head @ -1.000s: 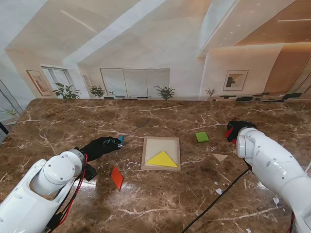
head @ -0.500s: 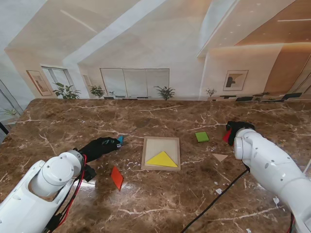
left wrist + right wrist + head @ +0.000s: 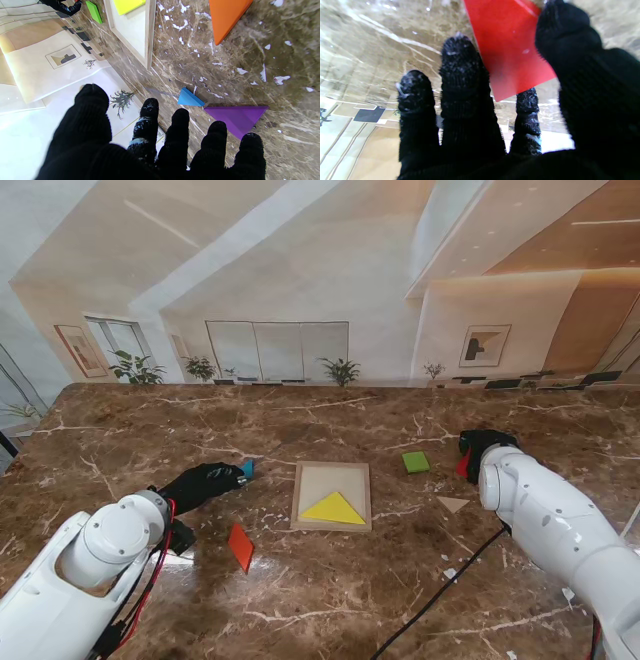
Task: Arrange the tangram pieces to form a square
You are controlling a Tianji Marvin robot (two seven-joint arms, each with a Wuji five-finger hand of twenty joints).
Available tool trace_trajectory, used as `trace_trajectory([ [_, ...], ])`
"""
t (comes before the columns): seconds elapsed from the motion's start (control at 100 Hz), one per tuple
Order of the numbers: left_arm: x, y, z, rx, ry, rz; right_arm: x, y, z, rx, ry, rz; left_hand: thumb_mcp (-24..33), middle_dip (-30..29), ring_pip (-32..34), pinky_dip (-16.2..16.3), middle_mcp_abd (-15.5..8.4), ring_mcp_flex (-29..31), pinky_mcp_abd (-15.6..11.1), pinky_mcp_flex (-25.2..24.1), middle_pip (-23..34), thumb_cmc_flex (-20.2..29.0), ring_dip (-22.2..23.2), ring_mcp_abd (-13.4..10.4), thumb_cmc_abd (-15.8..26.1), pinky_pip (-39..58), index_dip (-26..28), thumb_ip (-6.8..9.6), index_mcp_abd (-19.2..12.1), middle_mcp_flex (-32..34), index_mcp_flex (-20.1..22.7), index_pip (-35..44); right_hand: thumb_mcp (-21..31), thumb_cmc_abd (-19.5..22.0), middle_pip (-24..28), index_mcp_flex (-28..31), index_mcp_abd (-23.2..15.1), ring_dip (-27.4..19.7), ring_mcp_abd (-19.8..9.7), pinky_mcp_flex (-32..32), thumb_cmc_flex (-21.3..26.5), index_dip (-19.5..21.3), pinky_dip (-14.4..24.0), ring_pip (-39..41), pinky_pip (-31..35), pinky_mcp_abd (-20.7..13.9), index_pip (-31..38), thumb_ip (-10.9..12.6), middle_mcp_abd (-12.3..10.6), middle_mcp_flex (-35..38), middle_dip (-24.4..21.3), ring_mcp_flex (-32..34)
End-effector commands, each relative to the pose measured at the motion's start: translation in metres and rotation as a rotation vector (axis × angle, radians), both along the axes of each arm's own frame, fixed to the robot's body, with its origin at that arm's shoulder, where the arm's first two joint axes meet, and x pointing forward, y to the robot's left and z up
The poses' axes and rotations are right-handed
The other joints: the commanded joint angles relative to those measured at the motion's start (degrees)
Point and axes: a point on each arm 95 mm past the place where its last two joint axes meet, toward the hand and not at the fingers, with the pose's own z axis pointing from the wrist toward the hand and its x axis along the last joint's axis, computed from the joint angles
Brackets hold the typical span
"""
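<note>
Tray: a shallow square wooden tray (image 3: 331, 496) lies at the centre of the stand view on the brown marble table (image 3: 330, 600); its pale rim also shows at the top of the left wrist view (image 3: 149, 32).
Yellow piece: a flat yellow triangle (image 3: 334, 508) sits inside the tray, in the half nearer to me.
Orange piece: an orange-red flat parallelogram (image 3: 240, 546) lies on the table left of the tray, lower left of centre in the stand view.
Green piece: a small green square block (image 3: 416, 462) lies right of the tray and farther from me.
Tan piece: a small pale tan triangle (image 3: 453, 503) lies right of the tray, just beside the right arm.
Blue piece: a small blue triangle (image 3: 189, 98) lies just beyond the left fingertips.
Purple piece: a purple triangle (image 3: 236, 117) lies next to the blue one.
Left hand: the black-gloved left hand (image 3: 202, 481) is left of the tray, fingers spread and holding nothing.
Right hand: the black-gloved right hand (image 3: 478, 446) is at the right of the stand view, its thumb and fingers (image 3: 460, 65) closed on a flat red piece (image 3: 506, 45).
</note>
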Motion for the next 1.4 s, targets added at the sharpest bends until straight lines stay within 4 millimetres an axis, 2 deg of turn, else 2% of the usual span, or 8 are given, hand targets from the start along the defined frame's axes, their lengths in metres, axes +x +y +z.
trace_trajectory([
  [0.0, -0.002, -0.001, -0.002, 0.002, 0.007, 0.004, -0.032, -0.003, -0.050, 0.007, 0.139, -0.012, -1.80, -0.13, -0.91, 1.51, 0.36, 0.45, -1.09, -0.33, 0.44, 1.49, -0.41, -0.86, 1.69, -1.39, -1.35, 0.85, -0.13, 1.47, 1.51, 0.11, 0.95, 2.86, -0.50, 23.72, -2.50, -1.04, -0.60, 0.91, 6.85, 4.36, 1.01, -0.26, 2.50, 2.18, 15.30, 0.84, -12.56, 7.78, -1.31, 2.47],
  [0.2, -0.003, -0.001, -0.003, 0.000, 0.008, 0.008, -0.030, -0.003, -0.053, 0.037, 0.138, -0.009, -1.78, -0.13, -0.91, 1.51, 0.55, 0.45, -1.17, -0.37, 0.46, 1.58, -0.41, -0.99, 1.79, -1.41, -1.34, 0.87, -0.02, 1.57, 1.92, 0.11, 1.70, 2.14, -4.14, 26.07, -0.69, -1.12, -0.84, 1.31, 6.21, 10.50, 1.71, -0.99, 2.92, 2.53, 18.74, 0.89, -11.91, 9.49, -4.64, 3.85],
  [0.45, -0.003, 0.000, -0.003, 0.001, 0.012, 0.014, -0.025, -0.003, -0.049, 0.086, 0.085, -0.007, -1.91, -0.15, -0.96, 1.50, 0.50, 0.38, -1.27, -0.41, 0.40, 1.58, -0.42, -1.00, 2.15, -1.42, -1.32, 0.82, 0.03, 1.52, 2.14, 0.04, 1.94, 2.64, -4.57, 28.57, 0.54, -1.37, -0.14, -1.44, 6.07, 14.55, 2.98, -3.04, 2.96, 2.49, 21.37, 1.44, -11.70, 8.26, -5.04, 1.15],
  [0.68, -0.003, 0.001, -0.003, 0.001, 0.011, 0.021, -0.018, 0.000, -0.042, 0.134, 0.034, 0.000, -2.01, -0.17, -0.96, 1.50, 0.68, 0.42, -1.22, -0.42, 0.36, 1.74, -0.42, -0.95, 2.29, -1.42, -1.32, 0.84, 0.10, 1.50, 2.14, -0.07, 1.99, 3.15, -4.19, 29.84, 0.88, -1.67, 0.48, -4.15, 5.24, 16.28, 3.94, -5.23, 2.25, 2.40, 22.28, 1.96, -11.77, 6.97, -4.81, -2.36],
  [0.78, -0.003, 0.002, -0.004, 0.003, 0.010, 0.023, -0.016, 0.001, -0.039, 0.153, 0.024, -0.001, -2.08, -0.16, -0.96, 1.51, 0.56, 0.41, -1.16, -0.41, 0.36, 1.72, -0.42, -1.09, 2.39, -1.41, -1.32, 0.84, 0.03, 1.52, 2.13, -0.09, 2.37, 3.54, -4.08, 29.85, 0.75, -2.33, 0.91, -5.17, 4.79, 17.17, 4.58, -8.68, 1.37, 2.44, 22.17, 3.10, -11.52, 5.55, -4.92, -3.90],
  [1.22, -0.003, 0.004, -0.005, 0.001, 0.009, 0.038, -0.007, 0.003, -0.024, 0.224, -0.048, 0.008, -2.35, -0.16, -0.98, 1.51, 0.64, 0.37, -1.26, -0.43, 0.33, 1.88, -0.42, -1.03, 2.60, -1.41, -1.32, 0.87, 0.09, 1.48, 2.05, -0.21, 2.15, 3.47, -5.76, 31.90, 1.24, -2.16, 1.21, -4.76, 5.32, 18.28, 5.14, -11.00, 0.45, 2.76, 22.45, 3.07, -10.56, 7.04, -6.21, -1.67],
  [1.39, -0.003, 0.004, -0.006, -0.002, 0.012, 0.038, -0.007, 0.002, -0.021, 0.234, -0.059, 0.017, -2.43, -0.16, -1.00, 1.51, 0.70, 0.35, -1.23, -0.47, 0.32, 1.92, -0.43, -0.98, 2.59, -1.43, -1.32, 0.88, 0.12, 1.48, 2.02, -0.22, 1.54, 2.59, -5.63, 32.85, 1.04, -1.85, 1.37, -4.14, 7.02, 18.69, 5.35, -10.34, 0.63, 2.56, 22.57, 2.80, -10.61, 7.62, -5.96, -0.86],
])
